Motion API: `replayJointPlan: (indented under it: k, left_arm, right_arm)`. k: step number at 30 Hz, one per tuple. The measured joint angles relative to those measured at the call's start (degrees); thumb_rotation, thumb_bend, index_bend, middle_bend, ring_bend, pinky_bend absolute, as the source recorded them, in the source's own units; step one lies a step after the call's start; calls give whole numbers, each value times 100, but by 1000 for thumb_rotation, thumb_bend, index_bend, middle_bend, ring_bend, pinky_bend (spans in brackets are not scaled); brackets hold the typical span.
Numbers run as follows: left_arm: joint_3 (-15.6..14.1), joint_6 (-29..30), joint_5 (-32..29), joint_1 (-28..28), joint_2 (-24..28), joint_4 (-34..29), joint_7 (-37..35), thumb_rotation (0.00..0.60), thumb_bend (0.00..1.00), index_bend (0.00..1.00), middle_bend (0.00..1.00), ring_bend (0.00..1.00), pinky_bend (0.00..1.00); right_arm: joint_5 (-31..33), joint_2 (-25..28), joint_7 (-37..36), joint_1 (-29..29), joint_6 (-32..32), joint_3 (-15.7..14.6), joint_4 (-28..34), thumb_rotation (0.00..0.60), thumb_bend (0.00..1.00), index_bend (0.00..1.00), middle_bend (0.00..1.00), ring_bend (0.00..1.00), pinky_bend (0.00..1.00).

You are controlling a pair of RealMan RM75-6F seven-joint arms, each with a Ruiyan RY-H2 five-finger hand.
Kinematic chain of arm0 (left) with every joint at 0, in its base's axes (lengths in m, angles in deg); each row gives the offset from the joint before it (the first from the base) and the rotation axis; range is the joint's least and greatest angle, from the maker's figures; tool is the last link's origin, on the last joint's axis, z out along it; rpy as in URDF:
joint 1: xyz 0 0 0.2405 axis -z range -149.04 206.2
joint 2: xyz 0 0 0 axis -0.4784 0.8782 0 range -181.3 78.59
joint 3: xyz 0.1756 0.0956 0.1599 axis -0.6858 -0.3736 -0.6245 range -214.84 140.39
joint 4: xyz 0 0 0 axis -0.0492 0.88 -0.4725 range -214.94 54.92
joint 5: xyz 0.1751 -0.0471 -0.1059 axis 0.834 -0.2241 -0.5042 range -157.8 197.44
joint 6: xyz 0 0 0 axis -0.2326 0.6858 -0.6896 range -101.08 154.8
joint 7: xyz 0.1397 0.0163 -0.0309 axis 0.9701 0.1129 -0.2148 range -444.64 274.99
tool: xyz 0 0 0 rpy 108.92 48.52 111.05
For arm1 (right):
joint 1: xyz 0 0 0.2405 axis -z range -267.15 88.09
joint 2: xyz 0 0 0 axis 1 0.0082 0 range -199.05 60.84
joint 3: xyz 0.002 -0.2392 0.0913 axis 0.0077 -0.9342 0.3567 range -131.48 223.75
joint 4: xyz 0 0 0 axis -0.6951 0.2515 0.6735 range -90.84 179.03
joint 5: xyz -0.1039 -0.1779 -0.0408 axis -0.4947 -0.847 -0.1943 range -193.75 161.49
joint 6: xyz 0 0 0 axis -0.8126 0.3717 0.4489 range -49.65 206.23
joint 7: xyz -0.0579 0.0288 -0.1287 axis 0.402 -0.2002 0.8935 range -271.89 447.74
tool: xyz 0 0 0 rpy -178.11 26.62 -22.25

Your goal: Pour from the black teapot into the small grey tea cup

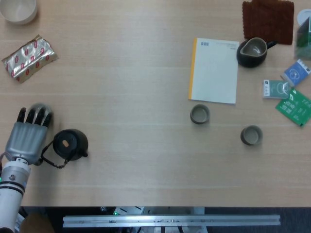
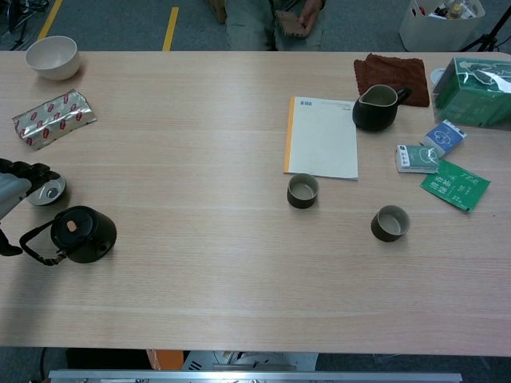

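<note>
Black teapot [image 1: 70, 144]: near the left edge of the tabletop [image 1: 131, 87], towards the front, upright, lid on, wire handle [image 2: 36, 243] turned towards the left hand.
Left hand [image 1: 26, 137]: just beside the teapot on its left, back up, fingers [image 1: 34, 115] straight and side by side, their tips over a small clear dish [image 2: 49, 191]; whether it touches the handle cannot be told.
Small grey tea cups: one [image 1: 199, 114] just in front of the notebook [image 1: 214, 69], another [image 1: 251, 135] further right, both well apart from the teapot.
Dark pitcher [image 1: 252, 52]: far right corner area, beside a brown cloth [image 1: 268, 19].
Foil packet [image 1: 29, 57] and white bowl [image 1: 18, 9]: far left corner.
</note>
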Motion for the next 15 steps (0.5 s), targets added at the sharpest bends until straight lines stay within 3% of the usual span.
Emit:
replayJointPlan:
  k: [15]
  left_arm:
    - [-81,126,198,-42,21,-241,3,600,94,0,0,0,0]
  right_arm:
    - [-29,-4,-13,-11,-19,0,4,600,145,270,251,143,272]
